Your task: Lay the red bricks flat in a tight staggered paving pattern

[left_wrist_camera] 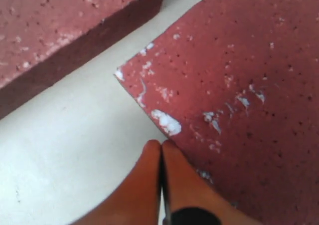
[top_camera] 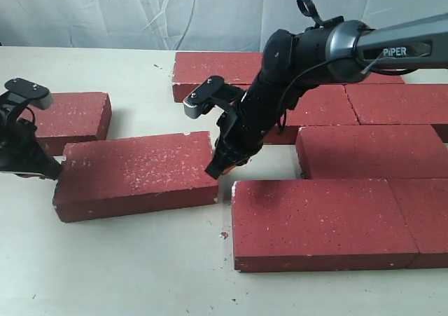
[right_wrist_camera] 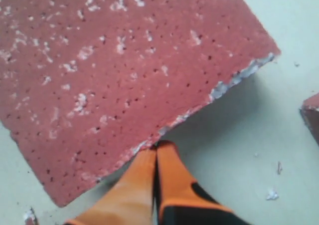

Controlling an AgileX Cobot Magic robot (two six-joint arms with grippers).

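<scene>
A loose red brick (top_camera: 136, 174) lies flat and slightly skewed in the middle of the table, also seen as the brick (left_wrist_camera: 239, 85) and the brick (right_wrist_camera: 114, 70). My left gripper (top_camera: 54, 170) is shut with nothing in it, its tips (left_wrist_camera: 161, 144) against the brick's left end. My right gripper (top_camera: 213, 170) is shut and empty too, with its tips (right_wrist_camera: 157, 146) touching the brick's right end. Another red brick (top_camera: 70, 120) lies at the far left behind it. Several more bricks (top_camera: 329, 218) lie packed in staggered rows on the right.
The beige table (top_camera: 126, 267) has bare surface in front and a gap (top_camera: 224, 190) between the loose brick and the paved group. Small red crumbs (top_camera: 224, 235) lie near the front brick. A white cloth backdrop (top_camera: 105, 11) hangs behind.
</scene>
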